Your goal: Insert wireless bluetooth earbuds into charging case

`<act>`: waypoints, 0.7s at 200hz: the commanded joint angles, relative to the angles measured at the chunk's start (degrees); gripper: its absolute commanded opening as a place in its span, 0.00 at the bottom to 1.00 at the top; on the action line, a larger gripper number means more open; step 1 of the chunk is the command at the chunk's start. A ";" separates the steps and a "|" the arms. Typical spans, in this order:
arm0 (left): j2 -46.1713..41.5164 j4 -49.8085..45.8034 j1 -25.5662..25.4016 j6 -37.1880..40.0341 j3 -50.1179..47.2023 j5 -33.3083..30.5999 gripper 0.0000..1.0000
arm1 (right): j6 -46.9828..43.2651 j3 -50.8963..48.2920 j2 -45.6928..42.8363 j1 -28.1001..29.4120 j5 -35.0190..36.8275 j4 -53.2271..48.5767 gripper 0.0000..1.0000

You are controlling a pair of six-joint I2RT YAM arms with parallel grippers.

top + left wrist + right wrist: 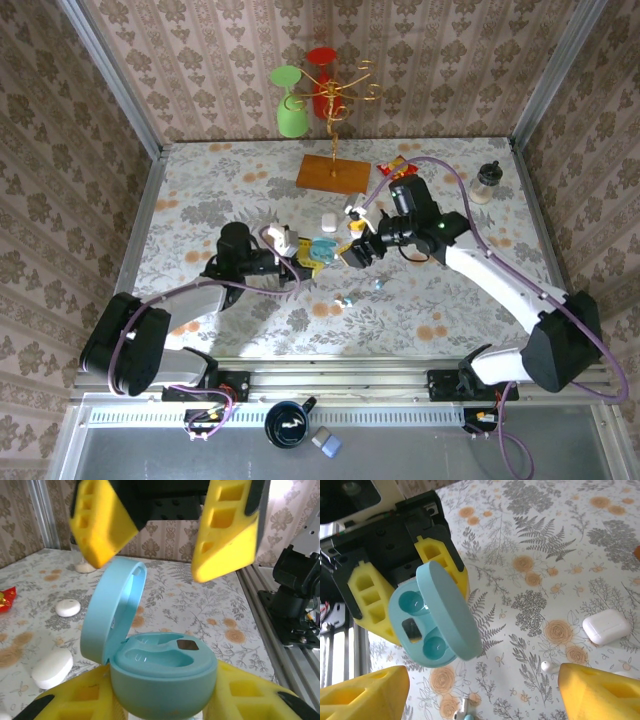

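While the left gripper (299, 254) clamps the open blue charging case (162, 672), the right gripper (155, 560) faces it, spread wide and empty

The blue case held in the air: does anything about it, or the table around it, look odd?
The blue case, clamped in the left gripper, stands open with both wells empty. A white earbud lies loose on the table near a shut white case, out of any case. Nothing looks broken or spilled.
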 commanded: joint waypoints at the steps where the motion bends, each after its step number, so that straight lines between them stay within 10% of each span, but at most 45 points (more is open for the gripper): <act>1: -0.22 3.72 0.71 -1.46 -0.79 -0.82 0.31 | 9.57 -2.72 -2.89 -0.96 2.92 7.07 0.82; 22: -0.56 4.80 1.08 -1.94 -1.24 -2.08 0.31 | 15.58 -7.37 -6.15 -2.65 4.88 13.34 1.00; 140: 1.66 10.94 1.39 -6.74 -0.72 -0.50 0.30 | 20.90 -11.42 -4.61 0.28 4.13 26.88 0.91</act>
